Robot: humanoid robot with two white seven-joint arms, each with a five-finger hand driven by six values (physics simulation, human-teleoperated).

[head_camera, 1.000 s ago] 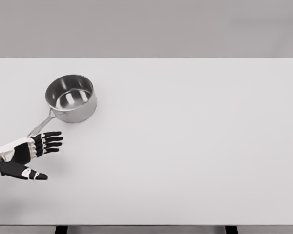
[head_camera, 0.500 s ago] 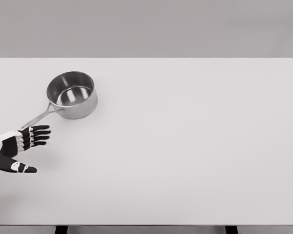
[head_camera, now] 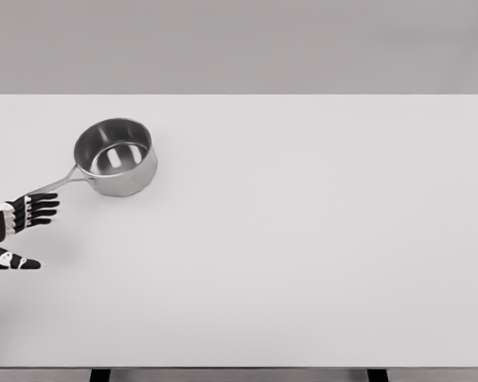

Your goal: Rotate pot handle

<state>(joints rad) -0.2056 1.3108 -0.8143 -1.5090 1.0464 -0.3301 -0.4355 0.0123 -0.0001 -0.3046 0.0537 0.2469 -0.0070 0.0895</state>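
Your left hand [head_camera: 16,231] sits spread wide, holding nothing, fingertips [head_camera: 52,204] at the handle [head_camera: 60,183] end. The pot [head_camera: 115,157] stands far-left on the table [head_camera: 319,239]. Rigid, slick steel (probably light): push near the handle tip for leverage.

White table [head_camera: 303,239] before plain grey wall [head_camera: 239,44]

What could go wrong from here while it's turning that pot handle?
The left hand is open with its fingers against the tip of the handle, not wrapped around it, so it may slip off. The pot sits near the table's left edge; a hard push could slide it instead of turning it.
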